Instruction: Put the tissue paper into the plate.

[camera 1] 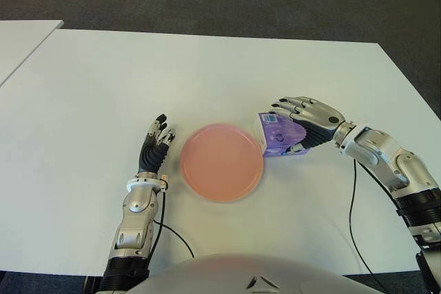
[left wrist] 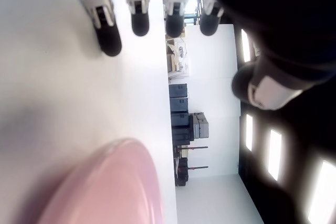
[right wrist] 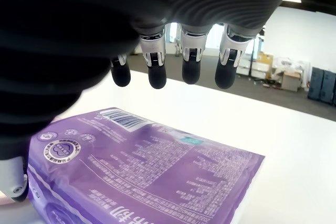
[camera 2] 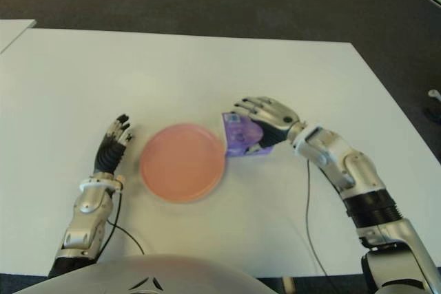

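Observation:
A purple tissue pack (camera 1: 279,135) stands on the white table (camera 1: 207,74), touching the right rim of the round pink plate (camera 1: 222,162). My right hand (camera 1: 296,118) arches over the pack from the right. In the right wrist view its fingertips (right wrist: 190,72) hang stretched out above the pack (right wrist: 152,177) with a gap between them, and the thumb (right wrist: 13,182) sits low by the pack's edge. My left hand (camera 1: 155,144) shows just left of the plate, fingers straight and holding nothing. The plate has nothing in it.
A second white table (camera 1: 21,39) stands at the far left, across a narrow gap. Dark carpet lies beyond the table's far edge. Thin black cables (camera 1: 353,204) trail from both forearms over the near part of the table.

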`<state>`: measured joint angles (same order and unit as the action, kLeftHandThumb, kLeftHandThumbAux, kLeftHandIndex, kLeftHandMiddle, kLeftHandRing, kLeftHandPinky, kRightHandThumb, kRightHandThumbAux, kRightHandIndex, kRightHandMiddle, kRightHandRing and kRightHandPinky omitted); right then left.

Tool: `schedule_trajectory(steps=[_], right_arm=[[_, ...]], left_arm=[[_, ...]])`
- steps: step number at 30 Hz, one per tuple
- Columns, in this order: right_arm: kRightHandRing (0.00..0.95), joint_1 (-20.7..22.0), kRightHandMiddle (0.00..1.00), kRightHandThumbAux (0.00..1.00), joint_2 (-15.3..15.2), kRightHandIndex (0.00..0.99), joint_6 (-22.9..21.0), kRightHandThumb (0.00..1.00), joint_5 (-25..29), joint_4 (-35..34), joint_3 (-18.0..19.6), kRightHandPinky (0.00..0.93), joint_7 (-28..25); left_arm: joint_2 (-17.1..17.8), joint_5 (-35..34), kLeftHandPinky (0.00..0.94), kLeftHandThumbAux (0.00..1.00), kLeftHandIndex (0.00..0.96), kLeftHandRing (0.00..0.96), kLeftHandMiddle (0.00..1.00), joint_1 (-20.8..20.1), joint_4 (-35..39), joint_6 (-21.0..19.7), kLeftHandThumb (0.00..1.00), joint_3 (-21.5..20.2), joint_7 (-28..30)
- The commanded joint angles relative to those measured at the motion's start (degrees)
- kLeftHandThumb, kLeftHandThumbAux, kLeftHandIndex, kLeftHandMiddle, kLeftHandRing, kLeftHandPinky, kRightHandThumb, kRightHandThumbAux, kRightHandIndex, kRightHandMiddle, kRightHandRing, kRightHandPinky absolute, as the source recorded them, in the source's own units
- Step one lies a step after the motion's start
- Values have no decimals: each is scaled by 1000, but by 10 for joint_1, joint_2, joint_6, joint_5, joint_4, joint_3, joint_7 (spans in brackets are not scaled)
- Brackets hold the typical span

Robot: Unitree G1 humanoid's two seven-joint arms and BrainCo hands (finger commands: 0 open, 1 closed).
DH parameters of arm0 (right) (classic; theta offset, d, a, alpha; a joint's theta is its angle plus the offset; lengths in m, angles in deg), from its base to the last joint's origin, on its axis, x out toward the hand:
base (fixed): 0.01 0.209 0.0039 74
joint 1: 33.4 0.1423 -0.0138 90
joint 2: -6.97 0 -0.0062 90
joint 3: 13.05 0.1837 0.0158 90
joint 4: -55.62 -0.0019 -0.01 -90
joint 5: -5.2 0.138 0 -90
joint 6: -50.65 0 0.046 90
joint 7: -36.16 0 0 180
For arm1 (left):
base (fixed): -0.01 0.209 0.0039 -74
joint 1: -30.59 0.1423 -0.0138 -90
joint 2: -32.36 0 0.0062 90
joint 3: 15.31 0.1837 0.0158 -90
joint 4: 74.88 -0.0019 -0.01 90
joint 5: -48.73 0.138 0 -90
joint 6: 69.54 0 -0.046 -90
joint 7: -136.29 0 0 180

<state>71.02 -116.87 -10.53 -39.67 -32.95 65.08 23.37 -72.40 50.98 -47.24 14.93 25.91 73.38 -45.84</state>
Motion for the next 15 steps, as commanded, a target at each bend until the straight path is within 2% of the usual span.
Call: schedule_trajectory(steps=[1,15], right_arm=[[23,-10,63,530,-11,7,1,277,30,-16,13,18,-28],[2,-17,48,532,-14,4,-15,237,82,-41,25,0,-103]], left_arm=[[1,0,0,491,0,0,0,7,-14,-12,0,-1,1],[2,-8,0,496,0,0,0,2,-17,-19,0,-4,5]])
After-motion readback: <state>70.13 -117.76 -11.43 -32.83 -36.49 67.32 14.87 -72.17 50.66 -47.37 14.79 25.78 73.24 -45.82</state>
